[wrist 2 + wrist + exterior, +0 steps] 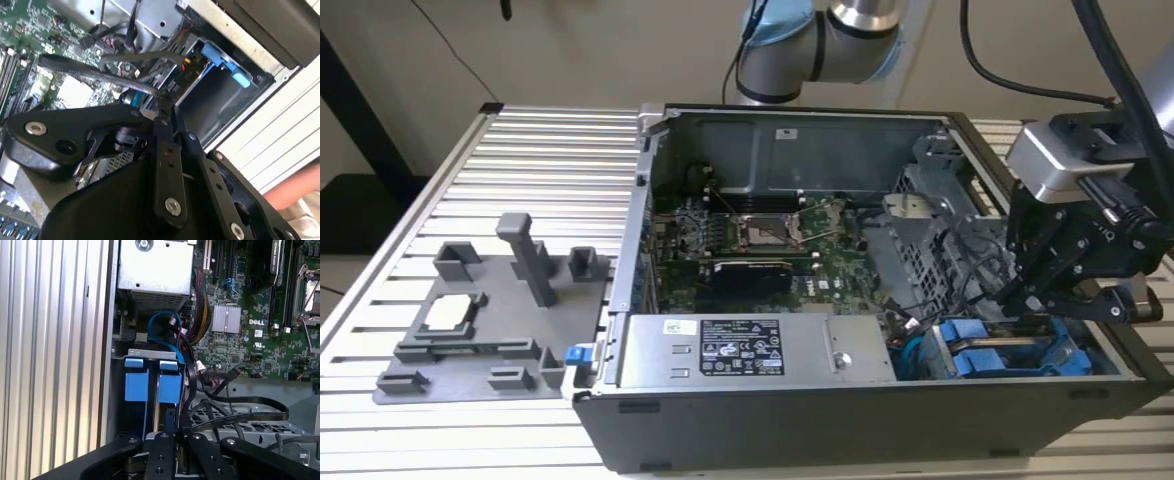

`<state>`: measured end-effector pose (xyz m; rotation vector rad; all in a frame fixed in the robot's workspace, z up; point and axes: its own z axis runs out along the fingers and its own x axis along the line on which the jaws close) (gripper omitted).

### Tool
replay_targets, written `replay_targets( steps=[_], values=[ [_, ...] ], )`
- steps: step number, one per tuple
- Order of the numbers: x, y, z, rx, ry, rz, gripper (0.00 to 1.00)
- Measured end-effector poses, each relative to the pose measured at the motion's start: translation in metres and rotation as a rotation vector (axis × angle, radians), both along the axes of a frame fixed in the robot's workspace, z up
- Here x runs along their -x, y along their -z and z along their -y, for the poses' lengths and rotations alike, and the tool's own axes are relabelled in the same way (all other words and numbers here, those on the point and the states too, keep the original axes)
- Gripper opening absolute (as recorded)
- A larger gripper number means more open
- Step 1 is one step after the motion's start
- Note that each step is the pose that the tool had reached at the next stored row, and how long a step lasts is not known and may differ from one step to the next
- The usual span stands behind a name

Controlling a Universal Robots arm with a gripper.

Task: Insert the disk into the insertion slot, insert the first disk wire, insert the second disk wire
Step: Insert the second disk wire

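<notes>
Ribbed metal surface [520, 150] carries open PC case [854, 420]. Tool [1034, 298] down at drive cage [961, 340] beside blue carrier tabs [150, 385], among black cables [235, 415]; grip state unclear.

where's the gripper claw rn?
In the exterior view the black claw hangs inside the open grey computer case at the view's right, just above the blue drive carriers, right of the grey power-supply box.
</notes>
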<state>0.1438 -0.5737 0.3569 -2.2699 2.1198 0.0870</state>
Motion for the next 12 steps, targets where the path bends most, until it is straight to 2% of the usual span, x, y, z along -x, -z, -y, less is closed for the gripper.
replay_targets(
  steps=[7, 12],
  values=[
    [-0.0006, 0.005, 0.0, -0.0004, 0.001, 0.0, 0.16],
    [-0.0008, 0.0057, 0.0, -0.0003, 0.002, 0.0, 0.16]
  ],
)
